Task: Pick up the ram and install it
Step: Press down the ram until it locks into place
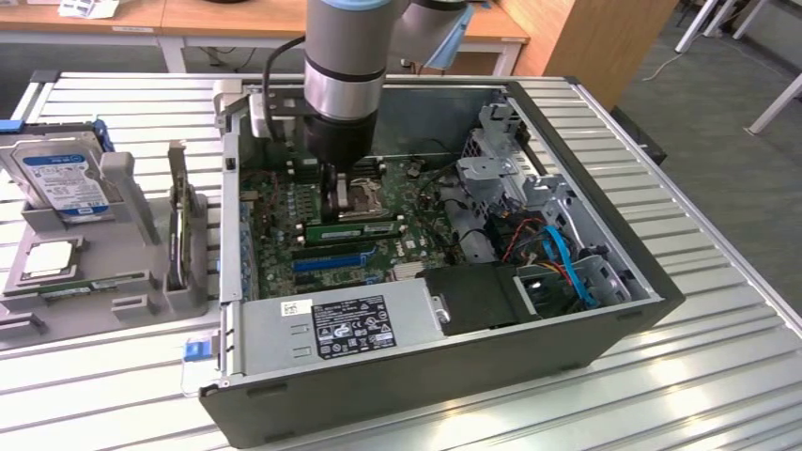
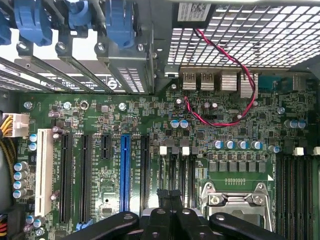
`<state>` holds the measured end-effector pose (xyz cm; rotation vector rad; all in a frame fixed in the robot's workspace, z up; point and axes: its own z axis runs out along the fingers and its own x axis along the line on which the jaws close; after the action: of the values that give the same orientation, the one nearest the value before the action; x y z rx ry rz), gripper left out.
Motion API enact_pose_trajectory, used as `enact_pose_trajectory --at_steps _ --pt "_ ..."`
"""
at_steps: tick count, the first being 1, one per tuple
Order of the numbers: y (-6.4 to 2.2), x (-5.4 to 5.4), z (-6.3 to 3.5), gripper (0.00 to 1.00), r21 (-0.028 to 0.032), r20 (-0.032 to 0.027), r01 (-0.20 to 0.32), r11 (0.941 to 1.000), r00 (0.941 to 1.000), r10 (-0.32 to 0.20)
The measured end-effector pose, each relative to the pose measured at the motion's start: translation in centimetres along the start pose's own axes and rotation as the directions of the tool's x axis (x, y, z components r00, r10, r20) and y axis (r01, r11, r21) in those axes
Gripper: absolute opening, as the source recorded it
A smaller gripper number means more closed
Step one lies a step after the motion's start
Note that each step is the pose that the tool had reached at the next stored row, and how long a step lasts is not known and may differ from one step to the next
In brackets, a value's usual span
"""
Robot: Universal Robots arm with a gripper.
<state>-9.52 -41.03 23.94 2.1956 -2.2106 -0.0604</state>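
The ram (image 1: 355, 228), a narrow green stick with a white label, stands on edge across the green motherboard (image 1: 282, 211) inside the open computer case (image 1: 414, 376). It sits just in front of the silver processor socket (image 1: 366, 201) and looks set in a slot. My gripper (image 1: 336, 193) hangs just behind and above the ram's left end, apart from it. In the wrist view my gripper (image 2: 169, 196) is shut, its black fingertips pressed together with nothing between them, over the motherboard (image 2: 150, 130) beside the socket (image 2: 235, 200).
A power supply (image 1: 338, 324) fills the case's near side, and a drive cage (image 1: 501, 169) with a blue cable stands in the case's right part. Left of the case a grey fixture (image 1: 138, 305) holds a hard drive (image 1: 63, 174) and a square chip (image 1: 48, 258).
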Motion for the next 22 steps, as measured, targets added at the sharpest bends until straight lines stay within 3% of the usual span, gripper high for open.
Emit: enact_pose_trajectory --at_steps 10,22 --pt "-0.03 0.01 0.76 0.10 0.0000 0.0000 0.000 1.0000 1.0000 0.000" --pt "-0.04 0.01 0.98 0.10 -0.0001 -0.0001 0.000 1.0000 1.0000 0.000"
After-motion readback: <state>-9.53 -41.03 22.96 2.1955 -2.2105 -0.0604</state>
